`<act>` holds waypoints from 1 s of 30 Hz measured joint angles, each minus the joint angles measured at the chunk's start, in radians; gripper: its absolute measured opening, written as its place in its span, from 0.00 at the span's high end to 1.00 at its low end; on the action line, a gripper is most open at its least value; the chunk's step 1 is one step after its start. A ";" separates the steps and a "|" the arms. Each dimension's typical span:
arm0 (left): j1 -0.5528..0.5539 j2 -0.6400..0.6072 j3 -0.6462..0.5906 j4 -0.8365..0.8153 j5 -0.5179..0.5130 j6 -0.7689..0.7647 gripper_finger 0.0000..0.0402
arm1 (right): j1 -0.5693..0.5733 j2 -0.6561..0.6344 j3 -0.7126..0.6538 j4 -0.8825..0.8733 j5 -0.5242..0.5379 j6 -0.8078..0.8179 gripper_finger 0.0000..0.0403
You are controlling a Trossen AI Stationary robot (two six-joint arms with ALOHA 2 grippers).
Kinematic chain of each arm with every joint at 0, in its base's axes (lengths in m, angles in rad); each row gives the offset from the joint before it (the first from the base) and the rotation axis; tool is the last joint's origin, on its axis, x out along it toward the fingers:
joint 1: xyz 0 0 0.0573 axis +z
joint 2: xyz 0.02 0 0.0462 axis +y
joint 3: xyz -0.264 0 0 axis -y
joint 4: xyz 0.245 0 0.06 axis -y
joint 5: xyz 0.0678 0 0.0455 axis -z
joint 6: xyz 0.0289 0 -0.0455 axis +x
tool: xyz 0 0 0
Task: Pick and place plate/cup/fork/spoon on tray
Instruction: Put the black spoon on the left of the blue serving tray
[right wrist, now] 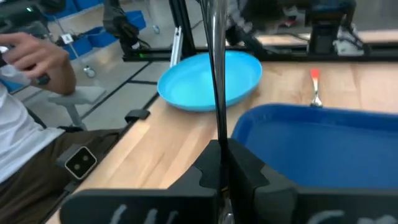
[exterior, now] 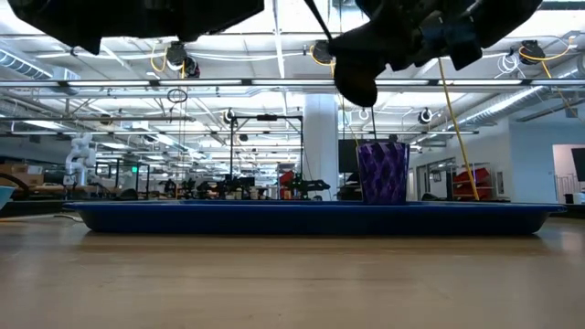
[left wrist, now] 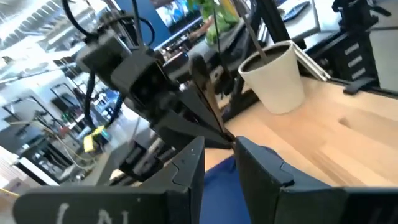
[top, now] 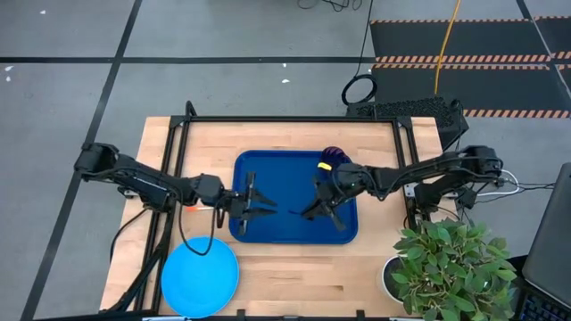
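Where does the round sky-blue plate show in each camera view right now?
High view: round sky-blue plate on the wood at lower left, off the dark-blue rectangular tray.
Low view: only a sliver of it at the left edge.
Left wrist view: not visible.
Right wrist view: upper centre, beyond the tray.
Shared landmark: the tray.

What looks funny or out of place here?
The spoon is the odd one: it lies nowhere, but sticks straight out of the shut right gripper above the tray. The cup stands upright on the tray. Nothing looks spilled or broken.
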 joint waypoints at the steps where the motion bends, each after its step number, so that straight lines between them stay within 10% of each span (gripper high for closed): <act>1: 0.000 0.011 0.011 0.007 0.006 0.000 0.76 | 0.000 0.007 0.001 -0.002 0.000 0.000 1.00; 17: -0.002 0.089 0.082 0.014 0.071 -0.095 0.43 | 0.018 0.091 0.064 0.007 -0.003 -0.006 1.00; 30: -0.014 0.136 0.133 0.000 0.095 -0.071 0.71 | 0.018 0.091 0.064 -0.005 0.008 -0.007 1.00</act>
